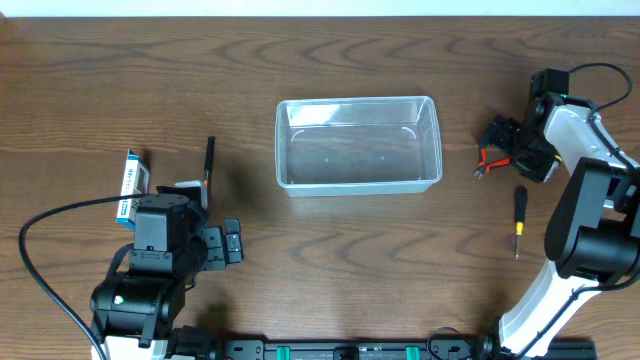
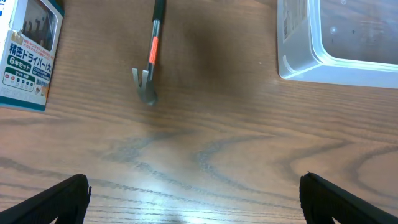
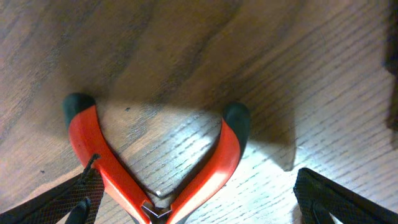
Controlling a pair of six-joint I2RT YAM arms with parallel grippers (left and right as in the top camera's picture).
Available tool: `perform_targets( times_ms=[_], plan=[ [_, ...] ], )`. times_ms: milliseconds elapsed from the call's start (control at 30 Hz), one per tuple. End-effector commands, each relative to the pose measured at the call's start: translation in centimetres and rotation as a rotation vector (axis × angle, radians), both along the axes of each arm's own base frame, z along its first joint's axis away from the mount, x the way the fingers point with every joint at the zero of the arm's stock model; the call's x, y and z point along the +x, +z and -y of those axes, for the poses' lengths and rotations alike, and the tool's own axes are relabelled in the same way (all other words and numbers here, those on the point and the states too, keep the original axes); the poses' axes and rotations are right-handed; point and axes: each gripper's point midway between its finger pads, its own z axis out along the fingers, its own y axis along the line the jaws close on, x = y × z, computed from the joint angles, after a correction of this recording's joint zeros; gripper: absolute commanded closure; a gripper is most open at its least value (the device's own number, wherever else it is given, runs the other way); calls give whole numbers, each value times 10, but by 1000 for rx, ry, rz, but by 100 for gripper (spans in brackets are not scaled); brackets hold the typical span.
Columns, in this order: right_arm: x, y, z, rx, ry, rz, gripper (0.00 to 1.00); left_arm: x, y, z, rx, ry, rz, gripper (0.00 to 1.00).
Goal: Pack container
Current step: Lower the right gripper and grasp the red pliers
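The clear plastic container (image 1: 358, 143) stands empty at the table's middle; its corner shows in the left wrist view (image 2: 323, 43). Red-handled pliers (image 1: 488, 159) lie on the table at the right; in the right wrist view (image 3: 155, 168) their spread handles lie between the fingers of my right gripper (image 3: 199, 202), which is open just above them. A small yellow-and-black screwdriver (image 1: 519, 220) lies below them. A black tool with an orange band (image 1: 209, 165) lies at the left, also in the left wrist view (image 2: 151, 56). My left gripper (image 2: 196, 199) is open and empty over bare wood.
A blue-and-white box of precision screwdrivers (image 1: 131, 182) lies at the far left, beside the left arm; it shows in the left wrist view (image 2: 25, 53). A black cable loops across the lower left.
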Motion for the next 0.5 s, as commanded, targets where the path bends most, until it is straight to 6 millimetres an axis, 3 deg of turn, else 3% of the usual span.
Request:
perform_targets(
  times_ms=[0,167,467],
  plan=[
    [8,12,-11,-14,107,43,1,1,4,-4,8,22,8,2],
    [22,23,-24,-2,198,115,1,1,4,-4,8,21,8,2],
    [19,22,-26,-2,217,102,1,-1,3,-4,9,21,0,2]
  ],
)
